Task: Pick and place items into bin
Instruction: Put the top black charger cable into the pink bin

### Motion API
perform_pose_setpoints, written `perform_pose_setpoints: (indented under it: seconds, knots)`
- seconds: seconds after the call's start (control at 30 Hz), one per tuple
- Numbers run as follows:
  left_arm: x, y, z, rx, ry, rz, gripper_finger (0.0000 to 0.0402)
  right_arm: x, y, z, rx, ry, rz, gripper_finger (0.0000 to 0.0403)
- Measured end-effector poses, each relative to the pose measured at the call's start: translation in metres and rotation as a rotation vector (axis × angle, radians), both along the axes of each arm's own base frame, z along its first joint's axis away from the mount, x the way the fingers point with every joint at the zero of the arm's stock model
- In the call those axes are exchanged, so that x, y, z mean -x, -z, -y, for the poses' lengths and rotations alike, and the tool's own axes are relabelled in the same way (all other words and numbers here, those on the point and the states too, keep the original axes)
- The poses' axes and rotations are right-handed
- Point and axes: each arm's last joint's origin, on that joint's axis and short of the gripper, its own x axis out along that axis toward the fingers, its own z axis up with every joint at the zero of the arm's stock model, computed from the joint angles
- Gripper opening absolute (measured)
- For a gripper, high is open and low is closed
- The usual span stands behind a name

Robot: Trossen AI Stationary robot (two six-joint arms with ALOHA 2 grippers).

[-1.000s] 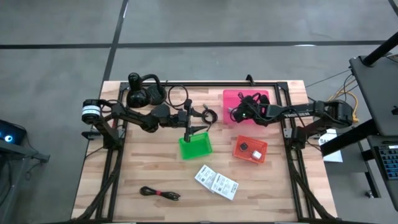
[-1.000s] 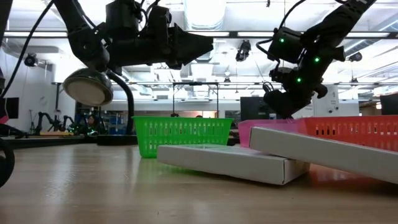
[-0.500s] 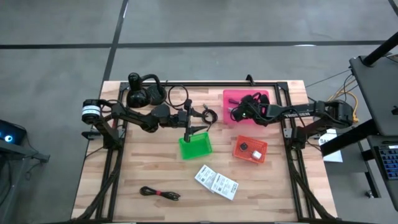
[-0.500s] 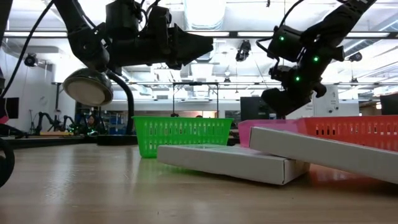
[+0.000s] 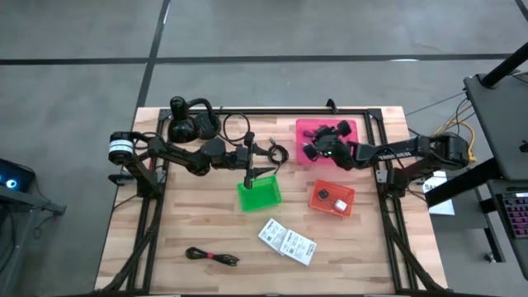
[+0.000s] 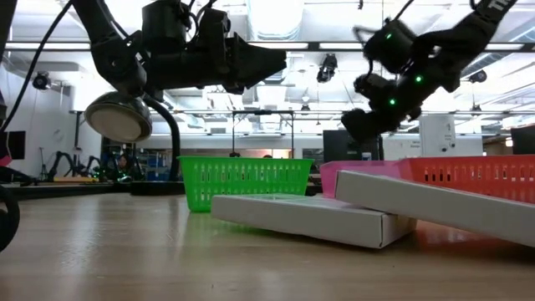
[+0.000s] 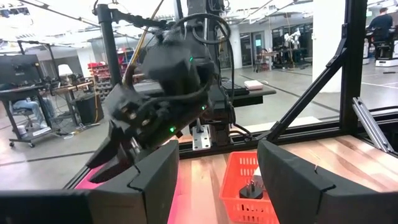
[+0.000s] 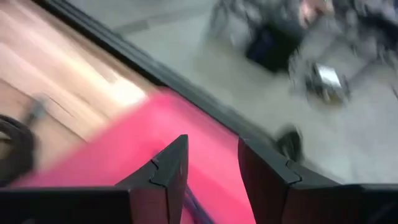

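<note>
Packets (image 5: 286,239) next, you think? Where are they from the arms?

Front half of the table (image 5: 165,231), two white ones side by side, one tilted with its edge on the other. They're well apart from both grippers, towards the front edge.

Which arm's closer?

Close call. The right gripper (image 5: 312,150) hangs over the pink bin (image 5: 304,125) at the back right. The left gripper (image 5: 262,157) sits over the back edge of the green bin (image 5: 268,198), mid-table. The packets lie in front of the two, a touch to the right of the green bin. I'd guess either arm could reach.

Long axis?

Diagonal. The pair runs from back-left to front-right, so I'd judge the wrist needs turning to close across the short side.

Tool states?

Right fingers are parted with pink and a dark cable in the bin showing between them, so it's carrying nothing. Left fingers are spread wide and also empty.

Anything else loose?

A black-red cable (image 5: 212,256) at the front left, lying roughly left to right and nearer the left arm. There's also a thin cable loop (image 5: 277,153) just beside the left gripper, probably its easiest pick. Small pieces sit in the orange bin (image 5: 318,205). There are dark cables in the pink bin, but I can't tell how many.
</note>
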Motion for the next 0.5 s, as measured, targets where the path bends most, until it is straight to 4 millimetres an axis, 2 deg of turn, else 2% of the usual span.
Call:
perform_pose_setpoints:
  seconds: [0.13, 0.4, 0.5]
  knots:
    - [0.000, 0.000, 0.000, 0.001, 0.000, -0.002, 0.0204, -0.006, -0.003, -0.008, 0.052, -0.257, 0.091, 0.0125]
    - [0.000, 0.003, 0.000, 0.007, 0.000, -0.026, 0.0204, -0.015, -0.010, -0.031, 0.009, -1.156, 0.244, 0.0115]
    - [0.000, 0.003, 0.000, 0.008, -0.001, -0.034, 0.0204, -0.014, -0.018, -0.037, 0.026, -1.356, 0.329, 0.0111]
